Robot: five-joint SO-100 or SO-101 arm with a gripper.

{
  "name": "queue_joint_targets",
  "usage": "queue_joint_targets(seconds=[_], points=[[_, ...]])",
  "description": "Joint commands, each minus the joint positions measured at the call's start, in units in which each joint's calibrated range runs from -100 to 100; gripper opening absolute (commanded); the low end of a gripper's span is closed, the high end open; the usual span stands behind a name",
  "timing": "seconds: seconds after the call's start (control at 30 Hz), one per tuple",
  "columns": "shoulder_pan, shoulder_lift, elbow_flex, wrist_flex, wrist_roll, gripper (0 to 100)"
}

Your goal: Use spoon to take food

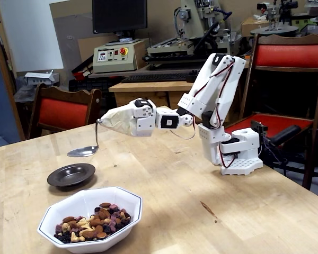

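A cluttered workshop with machines, a dark monitor and red-cushioned wooden chairs lies behind a pale wooden tabletop (212, 185) that carries everything. The white arm's claw (107, 121) is swathed in beige tape, so I cannot tell how its fingers stand; the tape binds the top of the small shiny silver metal spoon (84, 151) to it, and the thin bent handle hangs down from the wrapping. The spoon's oval bowl hovers level in the air, clear of the tabletop, toward the left edge, just above and behind the small dark round metal dish (70, 175). From this angle the bowl looks empty, though its inside is hard to make out. Nearer the front edge sits the white octagonal bowl (74, 206), holding the loose mix of brown almonds, pale cashews and dark dried fruit (93, 219) heaped in its front half. The dark dish shows no food. By my judgement no scoop has reached the dish: the spoon has yet to dip into the white bowl, lift a load and carry it across.
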Motion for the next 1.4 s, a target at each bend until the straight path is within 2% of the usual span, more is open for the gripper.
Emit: queue_joint_targets(seconds=[0.0, 0.43, 0.9, 1.37], points=[[-2.26, -0.37, -1.30, -2.08, 0.10, 4], [-13.74, 6.05, -2.09, -2.08, 0.10, 4], [-13.96, 9.13, -1.47, -1.37, 0.10, 4], [-13.96, 8.45, -2.27, 17.76, 0.10, 4]])
